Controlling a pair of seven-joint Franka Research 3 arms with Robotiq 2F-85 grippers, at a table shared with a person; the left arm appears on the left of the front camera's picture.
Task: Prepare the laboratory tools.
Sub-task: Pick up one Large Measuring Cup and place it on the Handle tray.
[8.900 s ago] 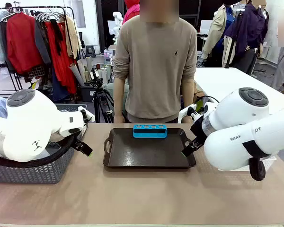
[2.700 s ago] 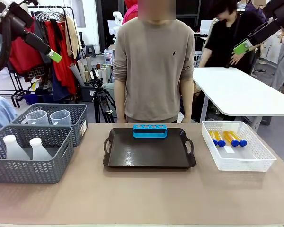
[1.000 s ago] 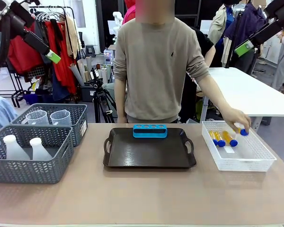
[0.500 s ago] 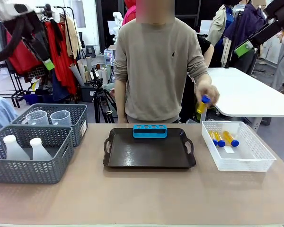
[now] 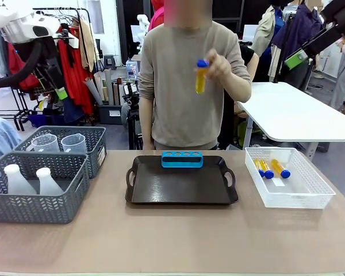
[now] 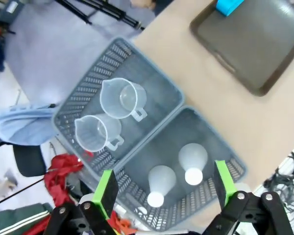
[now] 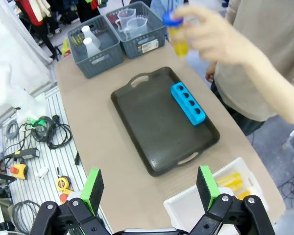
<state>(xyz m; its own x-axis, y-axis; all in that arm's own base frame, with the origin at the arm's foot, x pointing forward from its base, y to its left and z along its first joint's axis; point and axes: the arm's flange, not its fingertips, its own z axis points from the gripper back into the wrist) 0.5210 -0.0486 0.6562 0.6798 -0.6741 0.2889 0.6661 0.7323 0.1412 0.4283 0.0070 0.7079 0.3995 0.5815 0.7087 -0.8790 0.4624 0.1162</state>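
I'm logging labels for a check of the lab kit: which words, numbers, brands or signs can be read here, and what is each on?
No text here can be quoted as it reads.
White label on the end wall of the far grey basket: print too small to read.
Measuring beakers in that basket: any scale marks are too faint to read.

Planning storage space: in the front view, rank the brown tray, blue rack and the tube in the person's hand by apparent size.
1. brown tray
2. blue rack
3. tube, held farther from the camera, so true size unsure
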